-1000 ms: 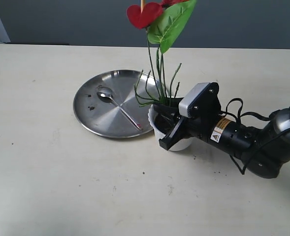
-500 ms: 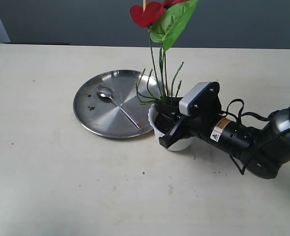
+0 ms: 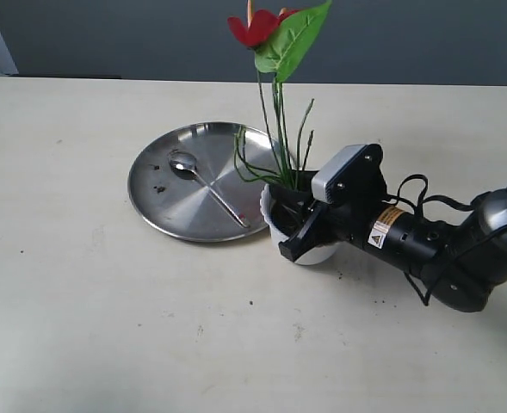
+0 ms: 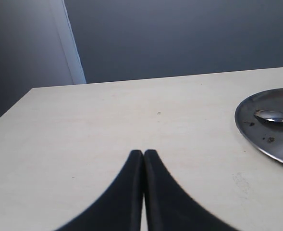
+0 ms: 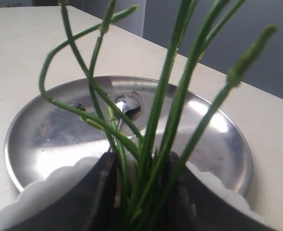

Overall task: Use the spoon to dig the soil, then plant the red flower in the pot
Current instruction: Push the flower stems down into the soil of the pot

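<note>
The red flower [image 3: 255,27] with its green leaf [image 3: 292,41] stands upright, its long stems [image 3: 279,129] running down into the white pot [image 3: 275,228]. My right gripper [image 3: 294,215] reaches over the pot's rim, part open around the stem bundle [image 5: 160,120], one finger [image 5: 100,192] on each side. Dark soil [image 3: 279,209] shows just inside the pot. The spoon [image 3: 203,182] lies on the steel plate [image 3: 163,206]. My left gripper [image 4: 143,153] is shut and empty over bare table, with the plate's edge [image 4: 256,137] and the spoon's bowl [image 4: 272,116] off to one side.
A few soil crumbs lie on the plate [image 3: 158,187] and on the table [image 3: 382,301] near the right arm. The scalloped pot rim [image 5: 59,180] touches the plate's near edge. A dark wall runs behind the table.
The flower has swung from leaning right to more upright, and its head sits slightly lower. The right gripper has barely shifted at the pot. Spoon and plate are unmoved.
</note>
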